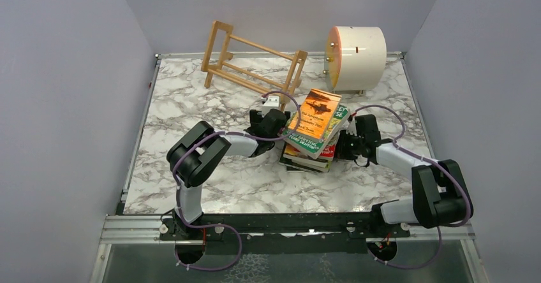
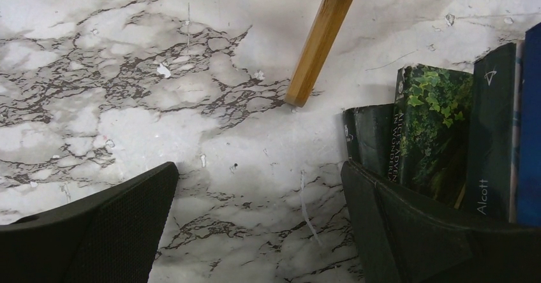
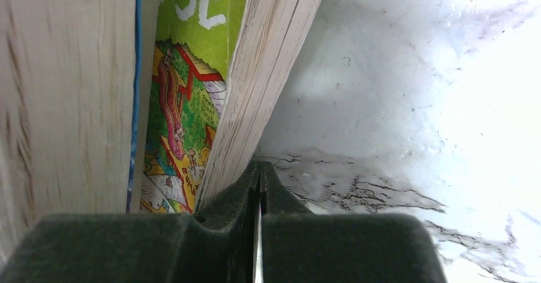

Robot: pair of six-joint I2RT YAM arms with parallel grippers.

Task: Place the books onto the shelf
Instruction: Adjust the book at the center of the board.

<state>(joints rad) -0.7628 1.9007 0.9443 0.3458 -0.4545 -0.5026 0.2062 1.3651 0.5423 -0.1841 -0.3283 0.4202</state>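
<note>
1. The books (image 1: 314, 132) lie in a loose stack near the middle of the marble table (image 1: 191, 104), between the two arms. The orange-covered one on top is tilted, its far edge raised.
2. The left gripper (image 1: 273, 122) sits at the stack's left side. In the left wrist view its jaws (image 2: 258, 181) are spread as wide as they go, with only bare marble between them.
3. Its right finger (image 2: 408, 225) is just beside the dark green spines of the books (image 2: 434, 130). Whether it touches them cannot be told.
4. The right gripper (image 1: 349, 144) is at the stack's right side. In the right wrist view its jaws (image 3: 260, 181) are pressed fully together and hold nothing.
5. Its tip rests at the bottom of a slanting page edge of the books (image 3: 268, 66), next to a green illustrated cover.
6. The shelf (image 1: 252, 63) lies askew at the far side of the table, apart from the stack. One of its wooden legs (image 2: 319, 41) meets the marble just beyond the left gripper.
7. A cream drum (image 1: 357, 57) stands at the far right, behind the books.
</note>
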